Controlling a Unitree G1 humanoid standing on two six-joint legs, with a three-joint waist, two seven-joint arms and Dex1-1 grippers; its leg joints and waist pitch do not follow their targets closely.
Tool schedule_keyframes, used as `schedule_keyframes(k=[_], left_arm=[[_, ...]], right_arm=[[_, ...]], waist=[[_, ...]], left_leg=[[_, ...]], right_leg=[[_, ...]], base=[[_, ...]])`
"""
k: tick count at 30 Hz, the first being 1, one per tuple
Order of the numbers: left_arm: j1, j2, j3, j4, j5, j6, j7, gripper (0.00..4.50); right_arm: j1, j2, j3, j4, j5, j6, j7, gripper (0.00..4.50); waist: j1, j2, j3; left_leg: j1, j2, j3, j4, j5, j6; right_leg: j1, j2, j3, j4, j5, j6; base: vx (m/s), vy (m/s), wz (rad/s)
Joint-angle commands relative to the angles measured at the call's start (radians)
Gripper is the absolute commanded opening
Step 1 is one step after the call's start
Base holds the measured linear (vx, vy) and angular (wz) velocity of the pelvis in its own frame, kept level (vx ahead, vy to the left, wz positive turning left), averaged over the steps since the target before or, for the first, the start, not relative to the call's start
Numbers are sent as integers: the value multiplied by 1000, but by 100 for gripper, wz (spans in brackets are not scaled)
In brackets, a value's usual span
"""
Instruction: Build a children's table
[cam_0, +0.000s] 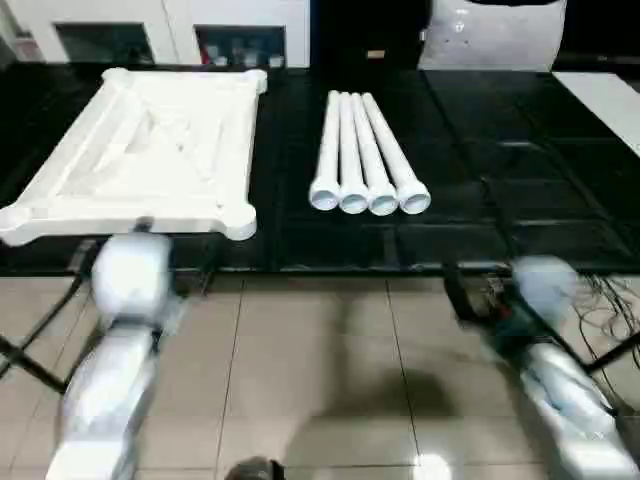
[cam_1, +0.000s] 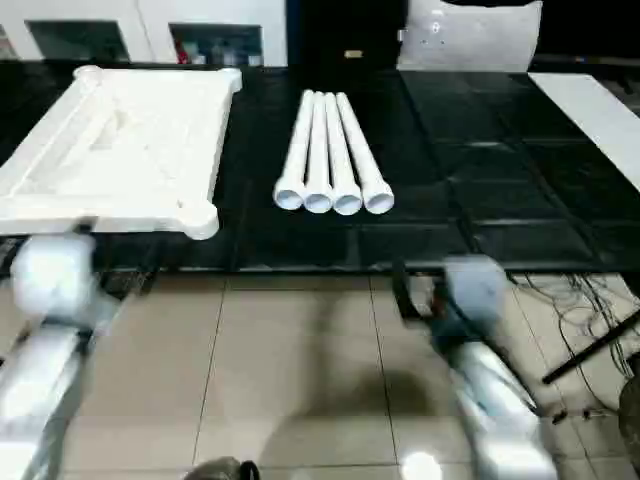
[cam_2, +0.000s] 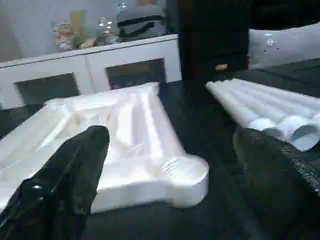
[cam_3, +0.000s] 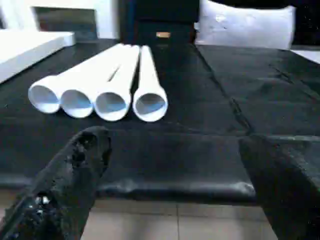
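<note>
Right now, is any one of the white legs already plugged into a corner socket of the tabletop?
No. All four legs lie side by side on the black mat, apart from the tabletop, whose corner sockets are empty.

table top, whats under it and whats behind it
The table top lies ribbed side up on a black mat, beside four legs. Behind it stands a white cabinet with glass doors. Its downward face is hidden.

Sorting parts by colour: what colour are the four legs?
White, lying on a black mat; clearest in the right wrist view: legs.
</note>
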Motion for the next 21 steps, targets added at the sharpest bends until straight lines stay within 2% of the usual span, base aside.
schedule_keyframes(k=[1,2,3,4,5,6,7,8,9,10,11,12,13,14,15,16,17,18,19,20,21], left_arm=[[26,-3,-18,7,37,41,16,444],[33,-5,-26,-4,32,52,10,444],[39,-8,-30,-14,27,61,7,444],[44,-13,-30,-30,21,71,13,444],[46,-22,-26,-68,-19,123,29,444],[45,-24,-23,-78,-31,141,35,444],[44,-24,-21,-80,-35,143,36,444],[37,-26,-19,-81,-24,154,34,444],[32,-28,-17,-81,-3,171,31,444],[32,-28,-18,-82,2,175,24,444],[36,-26,-20,-84,14,169,20,444],[37,-26,-20,-85,15,167,20,444],[44,-24,-22,-91,22,163,19,444],[45,-24,-23,-93,23,166,20,444],[47,-22,-26,-98,23,171,22,444],[47,-21,-27,-101,20,175,24,444],[47,-18,-30,-104,15,181,28,444],[44,-11,-34,-105,18,190,31,444],[41,-8,-34,-105,19,196,32,444],[41,-8,-34,-105,19,196,32,444],[38,-7,-34,-107,22,206,31,444]], right_arm=[[-9,7,2,-8,-49,49,-43,450],[-17,18,3,-2,-39,-6,-42,450],[-22,25,6,2,-35,-49,-42,450],[-25,10,24,-5,-83,-57,-56,450],[-23,-5,42,-42,-82,38,-66,450],[-21,-6,43,-55,-59,74,-60,450],[-18,-10,41,-61,-32,101,-44,450],[-16,-8,39,-69,-19,124,-26,450],[-10,-2,38,-76,-17,126,-17,450],[-4,8,35,-82,-1,130,-10,450],[4,12,40,-90,18,134,10,450],[5,12,42,-91,21,132,13,450],[7,7,60,-93,27,132,35,450],[7,4,67,-92,27,136,41,450],[5,0,80,-89,31,142,54,450],[4,-3,87,-88,35,145,61,450],[1,-8,94,-88,35,146,64,450],[-5,-10,99,-84,37,145,67,450],[-12,-15,105,-79,34,142,71,450],[-12,-15,105,-79,34,142,71,450],[-22,-19,107,-74,28,144,77,450]], waist=[[23,-17,-53],[26,-6,-59],[23,-5,-61],[24,10,-65],[4,35,-77],[-23,51,-80],[-32,51,-69],[-6,48,-61],[-4,46,-59],[-4,30,-66],[-6,-12,-74],[-10,-36,-74],[22,-26,-47],[16,-13,-29],[-12,-11,-12],[-62,50,21],[-54,61,3],[-23,60,25],[-37,43,-4],[-58,-37,-51],[-94,-27,-4]], left_leg=[[-23,95,-80,17,-111,169],[-41,98,-97,42,-86,185],[-47,98,-104,48,-89,197],[-44,107,-122,38,-83,214],[12,103,-118,-35,-2,275],[83,92,-127,-44,88,335],[73,106,-119,-75,184,347],[25,121,-94,-101,222,184],[15,115,-85,-125,157,84],[33,100,-88,-147,-76,-124],[48,80,-82,-140,-328,-276],[49,68,-91,-89,-348,-272],[38,28,-151,82,-142,-116],[26,33,-173,113,-87,-93],[11,39,-194,103,-58,-140],[54,95,-268,-59,-744,-245],[-6,58,-278,-180,-1183,-320],[-64,-23,-268,-260,-1205,-307],[-96,-131,-209,-229,-930,-290],[-31,-113,-175,-77,-607,-271],[28,-49,-164,273,-291,-55]], right_leg=[[45,-251,127,-122,44,-161],[47,-264,136,-124,15,-170],[47,-263,138,-124,2,-169],[47,-246,126,-118,-32,-169],[19,-96,47,-48,8,-162],[-49,12,-13,37,-22,-144],[-74,47,-48,128,-107,-58],[-60,41,-55,143,-81,4],[-45,36,-59,144,-81,17],[-34,18,-54,98,-57,10],[-32,-48,-10,23,-18,-35],[-28,-133,35,-5,-12,-72],[-16,-260,104,-104,-80,-121],[-4,-269,99,-122,-156,-150],[21,-195,-10,-112,-358,-176],[-1,-59,-67,-38,-473,-98],[72,17,-64,117,-172,-55],[127,53,-90,150,-146,-92],[193,46,-76,100,-363,-151],[153,-83,-25,14,-663,-159],[53,-326,10,-262,-891,-285]], base=[[20,86,-7],[20,86,-7],[29,125,-9],[32,167,-6],[32,167,-6],[23,201,3],[-7,191,10],[-7,191,10],[-53,150,2],[-81,98,-2],[-81,98,-2],[-73,38,3],[-82,44,-4],[-82,44,-4],[-93,110,-26],[-114,171,-34],[-114,171,-34],[-164,140,4],[-122,66,42],[-122,66,42],[120,-51,58]])
